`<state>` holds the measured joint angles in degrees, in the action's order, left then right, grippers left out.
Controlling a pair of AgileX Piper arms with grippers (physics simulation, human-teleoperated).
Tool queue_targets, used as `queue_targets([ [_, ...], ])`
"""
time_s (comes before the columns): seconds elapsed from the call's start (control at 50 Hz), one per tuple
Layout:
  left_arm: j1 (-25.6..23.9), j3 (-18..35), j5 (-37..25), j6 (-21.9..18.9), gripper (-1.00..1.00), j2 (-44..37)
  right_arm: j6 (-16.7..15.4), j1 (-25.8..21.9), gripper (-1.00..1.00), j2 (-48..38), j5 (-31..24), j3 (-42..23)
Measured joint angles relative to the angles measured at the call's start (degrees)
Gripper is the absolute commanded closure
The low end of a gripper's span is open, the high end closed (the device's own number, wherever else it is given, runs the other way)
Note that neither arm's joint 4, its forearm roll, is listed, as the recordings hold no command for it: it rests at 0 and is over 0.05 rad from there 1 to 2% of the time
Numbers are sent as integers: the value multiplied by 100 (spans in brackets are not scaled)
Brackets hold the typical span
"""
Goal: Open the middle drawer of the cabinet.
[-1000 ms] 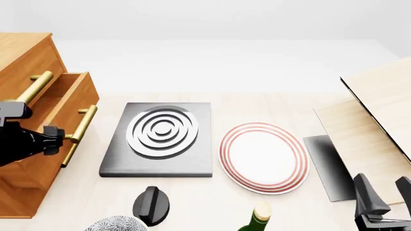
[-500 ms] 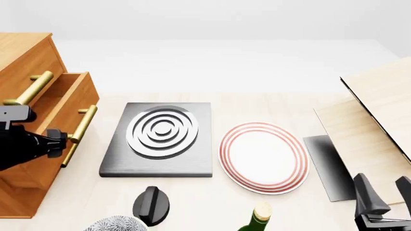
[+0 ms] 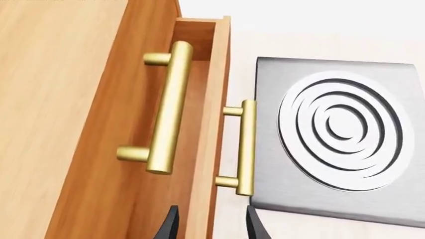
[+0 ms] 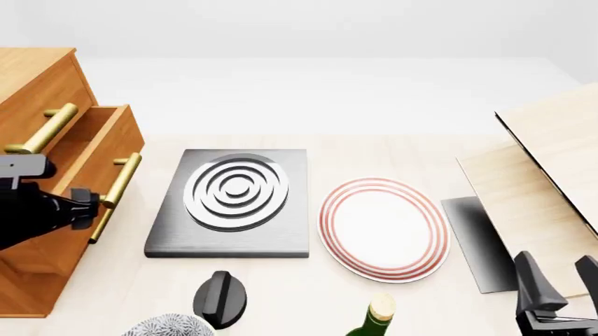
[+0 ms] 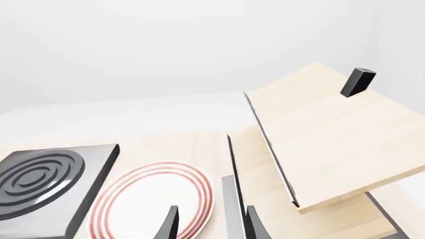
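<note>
Surface: pale light-wood table (image 4: 280, 287), plain white backdrop beyond.

Cabinet (image 4: 38, 77): orange-brown wood, at 9 o'clock in the front view, brass bar handles on stacked fronts.

Middle drawer (image 4: 103, 150): pulled out from the cabinet face, its front standing proud of the uppermost drawer (image 3: 99, 99); brass handle (image 4: 117, 196) on the front, clear of any finger. Interior partly visible from above.

Burner plate (image 4: 229, 203): grey square slab with concentric white rings, centre-left, just beside the open drawer.

Dinner plate (image 4: 383, 227): white with red rim rings, at 3 o'clock from the burner plate, close but apart.

Slanted boards (image 4: 551, 168): pale wood, at 3 o'clock in the front view, above a dark grey base.

Black knob-shaped object (image 4: 220, 297), patterned bowl rim (image 4: 168, 325), green bottle top (image 4: 374, 318): along the near edge, 6 to 7 o'clock.

Left gripper (image 3: 209, 224): fingers apart, holding nothing; in the left wrist view the tips straddle the drawer-front edge below the handle, contact not discernible.

Right gripper (image 5: 209, 224): fingers parted, empty, low at 5 o'clock in the front view, over the dinner plate's edge and the grey base in its own view.
</note>
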<state>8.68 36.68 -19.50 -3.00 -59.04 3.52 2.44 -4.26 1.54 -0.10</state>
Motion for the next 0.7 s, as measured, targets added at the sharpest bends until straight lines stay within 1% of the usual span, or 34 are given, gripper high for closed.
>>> queue_targets([
  [0.36, -233, -1, 204, 126, -100, -328, 1, 1, -100, 64, -64, -1],
  [0.56, -420, -5, 177, 270, -100, -303, 7, -5, -100, 114, -109, -1],
  [0.7, -554, -5, 86, 277, -100, -261, 11, -11, -100, 125, -115, -2],
])
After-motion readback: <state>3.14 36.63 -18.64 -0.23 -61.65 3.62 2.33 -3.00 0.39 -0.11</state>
